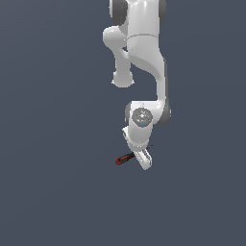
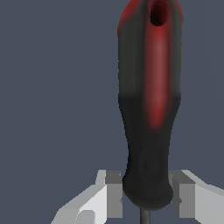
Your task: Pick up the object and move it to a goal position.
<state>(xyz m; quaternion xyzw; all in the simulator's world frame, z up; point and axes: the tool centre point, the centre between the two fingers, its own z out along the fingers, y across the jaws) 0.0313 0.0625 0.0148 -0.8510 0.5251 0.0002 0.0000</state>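
Hand [image 2: 146, 199] has the screwdriver [image 2: 148, 105] pinched.
Fingers closed on either side of the handle's shaft end, touching it; the screwdriver lies on the counter [image 1: 57, 192] under the hand.

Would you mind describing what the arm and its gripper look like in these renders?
The arm is glossy white with rounded, bulbous links and dark grey bands at the joints. Its wrist carries a grey circular cap with small red and green marks. No cables show. The gripper has white angular fingers with flat grey blocks on their inner faces.
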